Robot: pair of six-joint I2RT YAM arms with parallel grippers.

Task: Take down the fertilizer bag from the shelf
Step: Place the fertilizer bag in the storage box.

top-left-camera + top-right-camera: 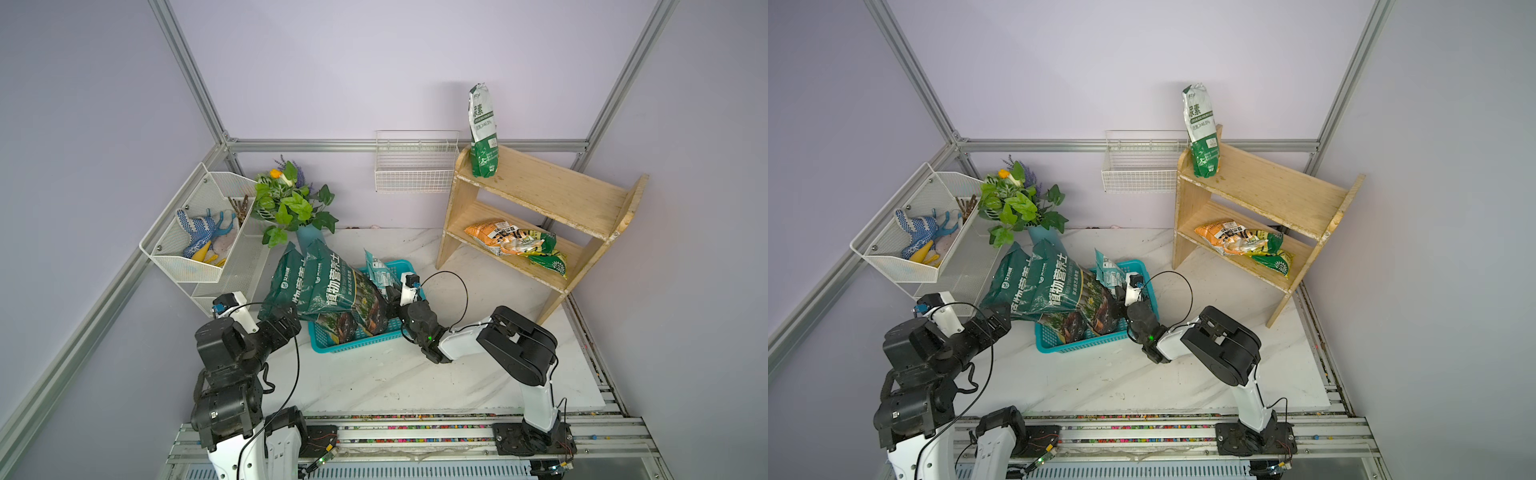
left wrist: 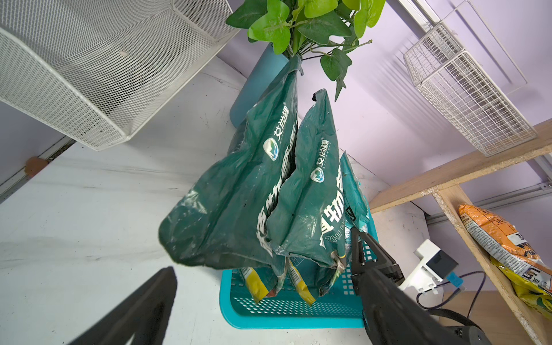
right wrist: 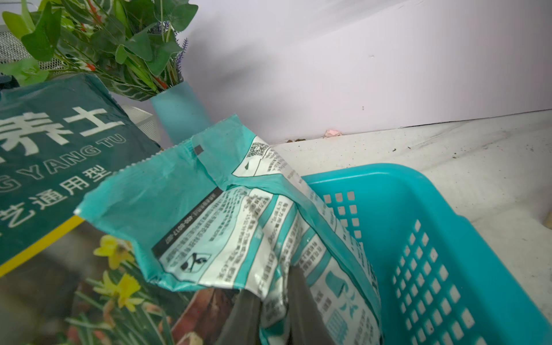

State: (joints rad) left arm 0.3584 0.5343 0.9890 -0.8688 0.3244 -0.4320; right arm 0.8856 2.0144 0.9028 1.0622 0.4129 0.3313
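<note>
Standing well left of shelf [image 1: 548,193], nearer robot: teal basket [image 1: 322,338]. White-green fertilizer bag [image 1: 483,133] upright on shelf top tier, left end. Right gripper [image 3: 271,286], left of shelf, clamped on teal-white pouch [image 3: 239,227]. Left gripper [image 2: 261,252] farther left, jaws wide apart.

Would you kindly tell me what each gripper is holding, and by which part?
The right gripper pinches the light teal-and-white printed packet by a crumpled fold of its body, away from its serrated end; the left gripper stands open, holding nothing.
</note>
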